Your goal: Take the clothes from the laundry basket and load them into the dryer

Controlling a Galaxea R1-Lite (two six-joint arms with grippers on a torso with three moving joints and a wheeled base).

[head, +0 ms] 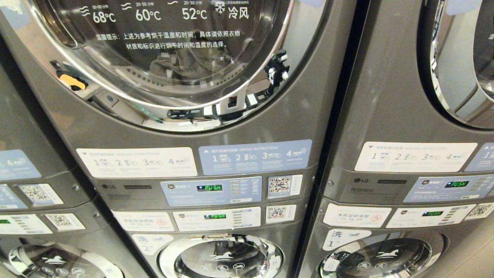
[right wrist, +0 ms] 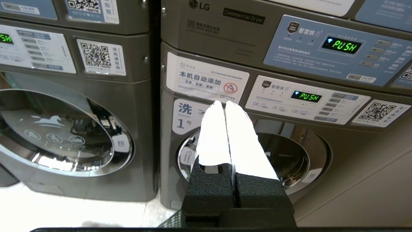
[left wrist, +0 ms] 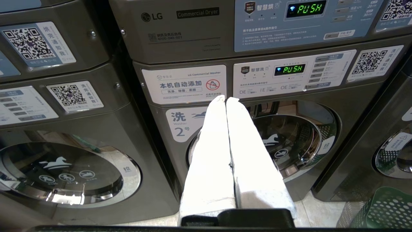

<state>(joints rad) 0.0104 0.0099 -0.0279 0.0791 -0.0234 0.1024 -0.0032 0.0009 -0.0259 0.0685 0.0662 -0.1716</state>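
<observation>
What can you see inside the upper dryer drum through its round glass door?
Through the dryer door, a heap of grey clothes lies on the perforated drum floor. White printed temperature text and reflections cover the glass, so the drum's upper part stays hidden.

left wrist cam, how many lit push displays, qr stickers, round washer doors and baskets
lit PUSH displays: 2
QR code stickers: 4
round washer doors: 3
green laundry basket: 1
total: 10

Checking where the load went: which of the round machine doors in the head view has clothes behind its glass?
The big upper dryer door at top centre; crumpled clothes show behind its glass. The lower washer doors show only reflections.
</observation>
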